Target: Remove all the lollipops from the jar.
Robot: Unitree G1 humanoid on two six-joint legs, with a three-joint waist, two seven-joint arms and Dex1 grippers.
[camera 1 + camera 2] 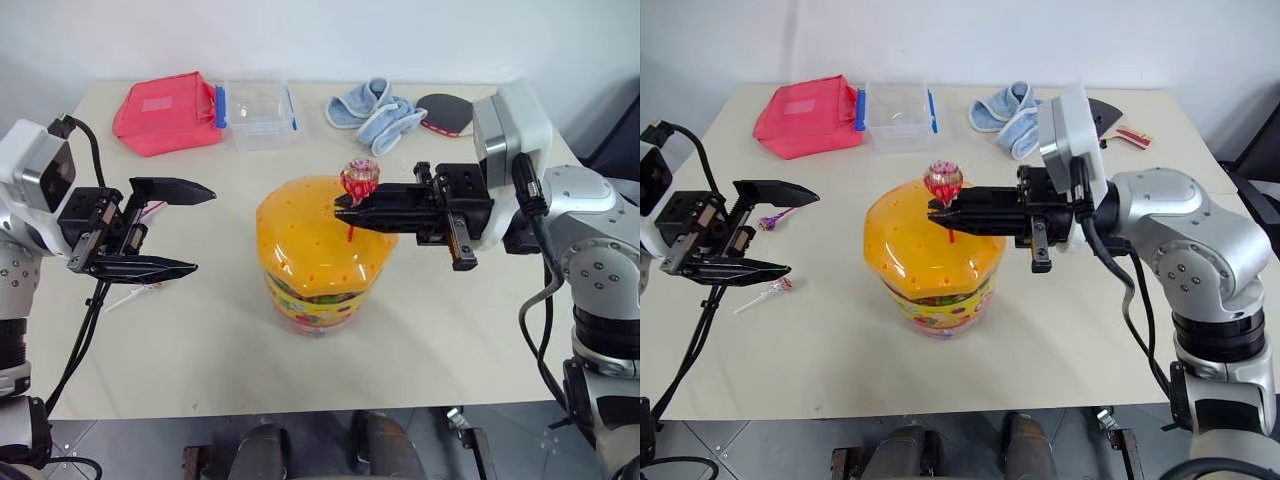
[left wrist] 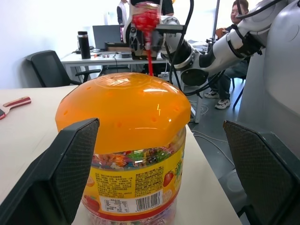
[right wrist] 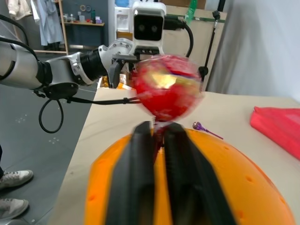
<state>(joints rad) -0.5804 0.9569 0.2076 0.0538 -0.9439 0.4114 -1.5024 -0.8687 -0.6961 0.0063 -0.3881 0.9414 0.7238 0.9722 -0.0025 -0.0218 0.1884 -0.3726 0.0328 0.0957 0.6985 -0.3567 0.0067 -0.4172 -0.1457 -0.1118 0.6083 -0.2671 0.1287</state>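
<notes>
Red stick upright through the orange lid: my right gripper (image 1: pixel 345 212), reaching level from the right, pinches the lollipop (image 1: pixel 359 180) just under its head, atop the jar (image 1: pixel 320 255). Straight up is free room. My left gripper (image 1: pixel 185 228) stands spread, well apart; two lollipops, I think, lie below it.

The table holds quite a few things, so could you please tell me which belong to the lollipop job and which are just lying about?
Belongs to the job:
- jar with orange lid
- red lollipop, pinched in the shut right claw
- two lollipops lying on the table
- left claw, open

Just lying about:
- red pouch
- clear box
- blue cloth
- paddle
</notes>
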